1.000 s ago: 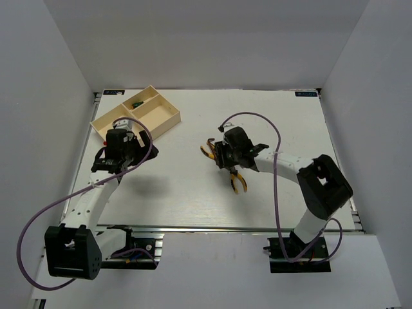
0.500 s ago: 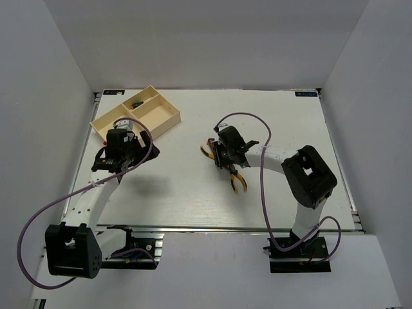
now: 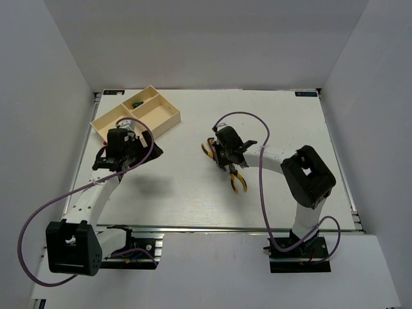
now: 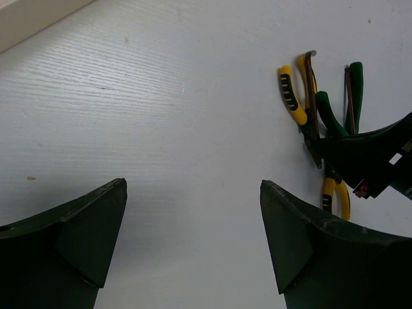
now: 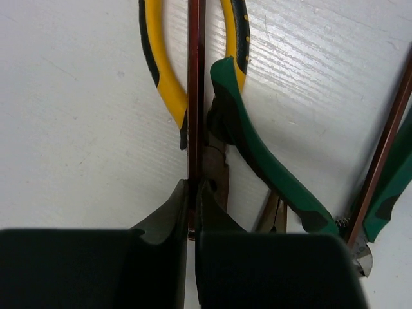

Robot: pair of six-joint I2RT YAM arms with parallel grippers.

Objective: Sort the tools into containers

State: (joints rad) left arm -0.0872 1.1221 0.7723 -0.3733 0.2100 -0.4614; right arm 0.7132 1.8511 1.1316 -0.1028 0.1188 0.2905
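The right jaws are pressed together, pinching the near end of a thin dark rod [image 5: 196, 96] that runs straight away from them toward 12 o'clock in the right wrist view. Yellow-handled pliers [image 5: 164, 84] lie flat under and beside that rod, one handle at 11 o'clock of the tips and the other at 1 o'clock. Green-handled pliers [image 5: 257, 154] touch the rod's right side, and a handle slants off toward 4 o'clock. A second rod [image 5: 386, 148] lies near the frame's right edge, beside another green handle.

From above, this cluster of tools sits near the middle of the white tabletop [image 3: 290, 129]. A second pair of yellow-handled pliers [image 3: 238, 182] pokes out at 5 o'clock of the right wrist.

The left jaws are spread wide and hold nothing. Their fingers [image 4: 84, 238] frame bare tabletop, with the tool cluster at 2 o'clock in the left wrist view.

The cream tray [image 3: 164, 123] lies at 10 o'clock of the cluster, well apart from it, just beyond the left wrist. A small green piece [image 3: 136, 103] rests in one of its smaller sections.
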